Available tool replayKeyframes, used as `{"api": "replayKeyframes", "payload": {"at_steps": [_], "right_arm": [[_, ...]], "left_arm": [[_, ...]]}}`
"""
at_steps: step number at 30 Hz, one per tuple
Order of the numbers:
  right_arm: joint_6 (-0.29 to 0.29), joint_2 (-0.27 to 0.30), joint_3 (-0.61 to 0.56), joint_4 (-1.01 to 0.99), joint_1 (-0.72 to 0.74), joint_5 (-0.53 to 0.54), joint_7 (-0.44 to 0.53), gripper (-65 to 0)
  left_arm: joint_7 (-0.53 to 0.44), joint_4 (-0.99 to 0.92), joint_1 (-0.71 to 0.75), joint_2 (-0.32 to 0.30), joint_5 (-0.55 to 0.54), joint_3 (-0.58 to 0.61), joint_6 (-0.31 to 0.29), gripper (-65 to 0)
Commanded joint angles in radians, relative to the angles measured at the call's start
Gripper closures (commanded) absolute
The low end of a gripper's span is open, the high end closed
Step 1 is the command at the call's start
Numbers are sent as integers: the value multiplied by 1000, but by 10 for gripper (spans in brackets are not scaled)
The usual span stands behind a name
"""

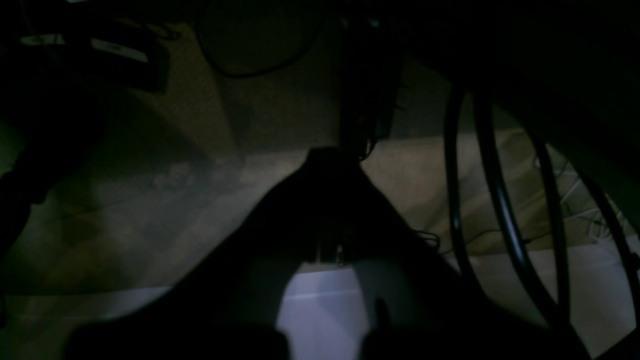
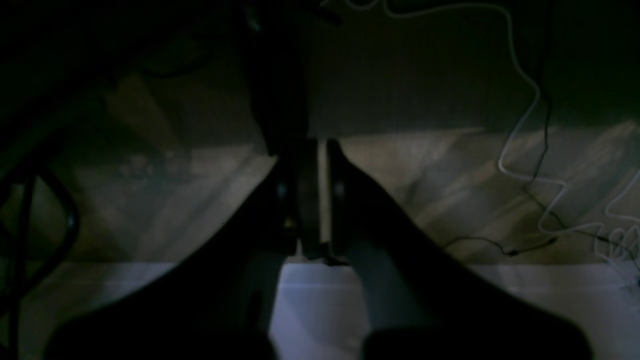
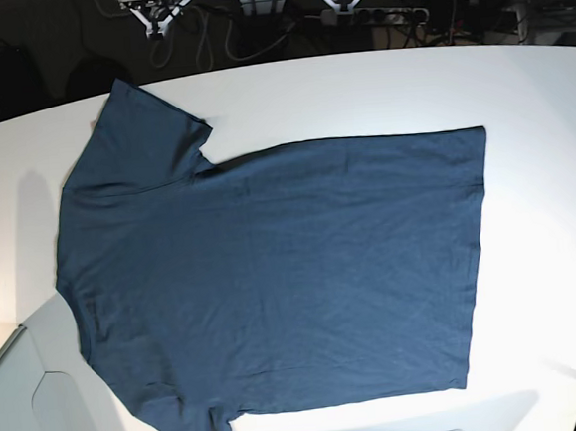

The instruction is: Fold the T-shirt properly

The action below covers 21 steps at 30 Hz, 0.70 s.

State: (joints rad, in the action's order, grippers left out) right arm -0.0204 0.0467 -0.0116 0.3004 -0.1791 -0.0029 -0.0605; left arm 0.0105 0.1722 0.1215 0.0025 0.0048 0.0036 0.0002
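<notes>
Navy soft T-shirt [image 3: 273,277] lies flat on the white worktop [image 3: 517,88], near sleeve cut off. Dim wrist views: left claw [image 1: 327,252] and right claw [image 2: 312,250] closed, empty.

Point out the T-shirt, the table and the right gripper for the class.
T-shirt [image 3: 283,276], base view, middle of the body.
Table [image 3: 378,89], base view, bare white top.
Right gripper [image 2: 309,200], right wrist view, between the dark fingers.

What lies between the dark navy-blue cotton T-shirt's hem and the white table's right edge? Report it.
The base view shows bare white table between the hem of the dark navy-blue cotton T-shirt and that edge.
</notes>
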Motion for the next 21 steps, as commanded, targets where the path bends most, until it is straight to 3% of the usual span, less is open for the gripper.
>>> {"api": "replayKeyframes", "payload": {"at_steps": [1,13,21], "right_arm": [[18,5,0,4,-7,2,1,0],[23,20,-1,15,-33,1,3,0],[23,103,0,457,-308,1,1,0]], "left_arm": [[-1,2,7,1,1,0,4,0],[-4,10,23,0,-1,-4,1,0],[4,370,252,-43,-2,-4,1,0]]}}
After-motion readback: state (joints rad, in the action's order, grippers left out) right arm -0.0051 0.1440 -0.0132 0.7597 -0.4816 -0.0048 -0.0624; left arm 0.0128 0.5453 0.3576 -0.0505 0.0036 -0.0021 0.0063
